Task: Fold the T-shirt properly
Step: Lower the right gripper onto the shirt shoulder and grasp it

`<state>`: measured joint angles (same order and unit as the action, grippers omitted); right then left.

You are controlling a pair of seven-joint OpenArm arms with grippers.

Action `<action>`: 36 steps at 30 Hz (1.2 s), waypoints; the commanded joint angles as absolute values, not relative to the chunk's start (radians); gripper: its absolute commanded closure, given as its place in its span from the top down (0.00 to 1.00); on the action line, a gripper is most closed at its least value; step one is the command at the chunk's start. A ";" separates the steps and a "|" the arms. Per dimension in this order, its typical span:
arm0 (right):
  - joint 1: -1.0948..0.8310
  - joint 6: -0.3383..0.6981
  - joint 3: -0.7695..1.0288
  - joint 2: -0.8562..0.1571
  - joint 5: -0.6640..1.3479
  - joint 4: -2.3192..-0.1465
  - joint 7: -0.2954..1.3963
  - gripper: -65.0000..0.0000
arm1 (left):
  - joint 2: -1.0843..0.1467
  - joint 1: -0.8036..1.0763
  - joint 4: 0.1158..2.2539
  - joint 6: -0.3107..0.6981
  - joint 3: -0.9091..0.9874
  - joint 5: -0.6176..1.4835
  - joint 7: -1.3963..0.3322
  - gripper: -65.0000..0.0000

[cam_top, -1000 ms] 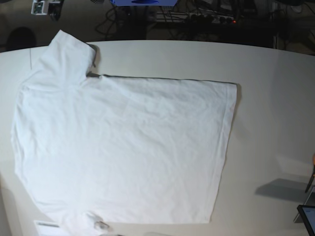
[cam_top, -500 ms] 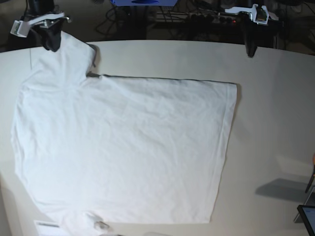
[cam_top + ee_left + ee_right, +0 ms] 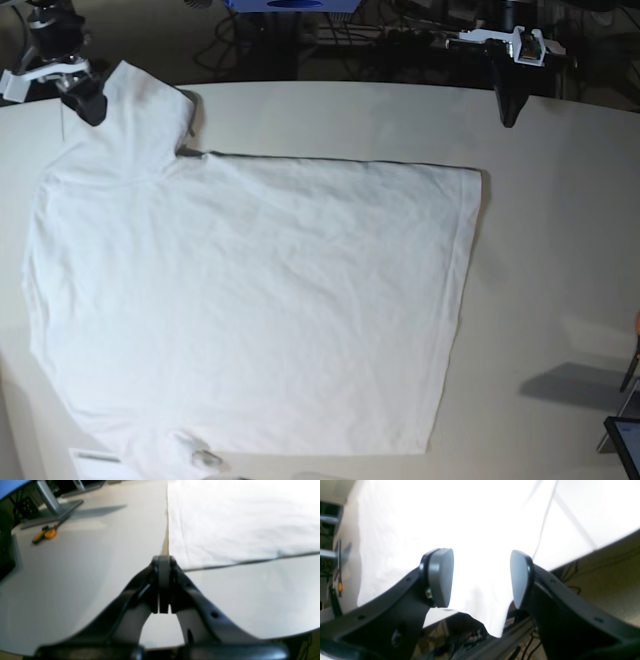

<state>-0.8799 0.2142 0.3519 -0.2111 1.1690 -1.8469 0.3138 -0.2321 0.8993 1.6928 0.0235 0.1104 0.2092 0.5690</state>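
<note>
T-shirt [image 3: 250, 300]: spread flat on the worktop [image 3: 560, 230], one sleeve reaching its far left edge.
Right gripper [image 3: 481, 577]: fingers apart, over that sleeve.
Left gripper [image 3: 163, 585]: fingers pressed together, empty, above the far edge.

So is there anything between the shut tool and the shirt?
No: the base view shows only bare table between the left tool and the T-shirt.

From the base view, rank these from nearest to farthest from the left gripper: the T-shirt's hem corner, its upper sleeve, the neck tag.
1. T-shirt hem corner, just below the left gripper.
2. Upper sleeve, far across at the table's other end.
3. Neck tag, at the near edge, farthest.
</note>
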 commanded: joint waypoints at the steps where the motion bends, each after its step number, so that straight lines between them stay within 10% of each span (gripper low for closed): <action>1: -0.880 0.228 0.374 -0.222 1.182 -1.844 0.292 0.52 | -0.236 0.911 1.704 0.018 0.113 0.213 0.601 0.00; 36: -0.806 0.277 0.371 -0.185 1.182 -1.736 0.476 0.52 | -0.234 0.897 1.676 0.018 0.111 0.213 0.599 0.00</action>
